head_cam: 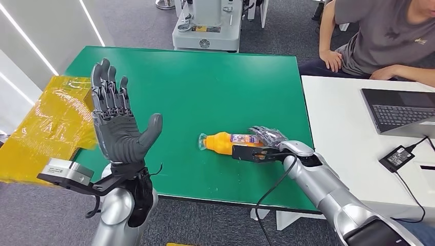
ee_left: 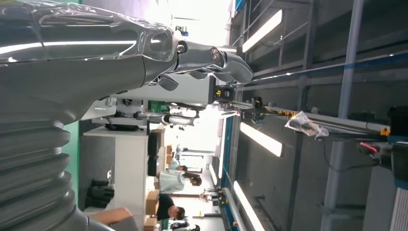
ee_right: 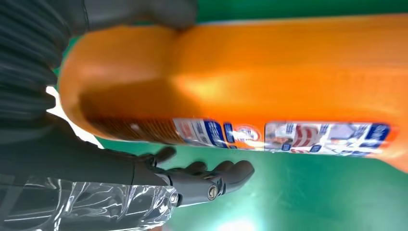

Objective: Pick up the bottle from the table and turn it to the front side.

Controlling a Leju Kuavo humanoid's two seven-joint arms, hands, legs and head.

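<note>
An orange bottle (head_cam: 225, 142) with a clear cap and a blue-and-white label lies on its side on the green table (head_cam: 205, 82), cap pointing left. My right hand (head_cam: 267, 139) reaches around its base end. In the right wrist view the bottle (ee_right: 288, 72) lies between the thumb (ee_right: 144, 12), which touches its side, and the fingers (ee_right: 207, 180), which stay a little apart from it over the green surface. My left hand (head_cam: 115, 120) is raised above the table's left front corner, palm forward, fingers spread and holding nothing; its fingers (ee_left: 211, 60) point into the room.
A yellow plastic-wrapped sheet (head_cam: 56, 118) lies off the table's left edge. A white table (head_cam: 349, 133) on the right carries a laptop (head_cam: 400, 110) and a power adapter (head_cam: 396, 158). A seated person (head_cam: 379, 36) is at the back right. A machine base (head_cam: 208, 31) stands behind the table.
</note>
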